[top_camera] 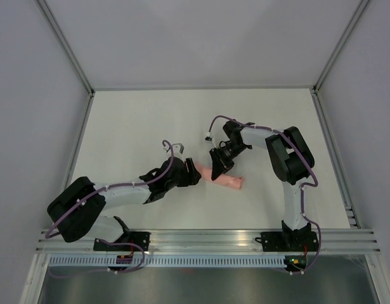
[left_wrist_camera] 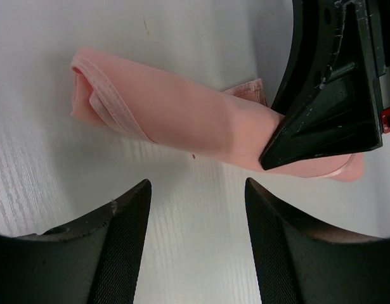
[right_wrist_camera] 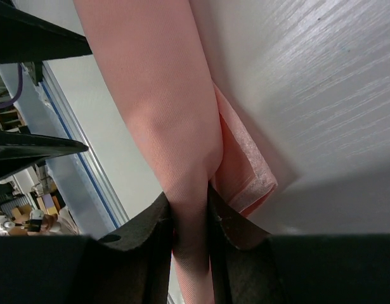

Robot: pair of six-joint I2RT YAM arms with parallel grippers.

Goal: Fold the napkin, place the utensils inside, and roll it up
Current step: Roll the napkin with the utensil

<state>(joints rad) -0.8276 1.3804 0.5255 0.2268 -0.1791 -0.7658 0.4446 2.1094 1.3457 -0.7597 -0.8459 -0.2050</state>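
Note:
The napkin (top_camera: 227, 182) is a slim salmon-pink roll lying on the white table near the middle. It also shows in the left wrist view (left_wrist_camera: 175, 114) and in the right wrist view (right_wrist_camera: 163, 95). My right gripper (top_camera: 218, 170) is shut on the roll near its middle, its jaws pinching the cloth (right_wrist_camera: 191, 209). My left gripper (top_camera: 195, 175) is open and empty, just beside one end of the roll, with bare table between its fingers (left_wrist_camera: 196, 190). No utensils show; whether any lie inside the roll cannot be told.
The white table (top_camera: 150, 126) is walled by grey panels on three sides. A metal rail (top_camera: 207, 239) runs along the near edge by the arm bases.

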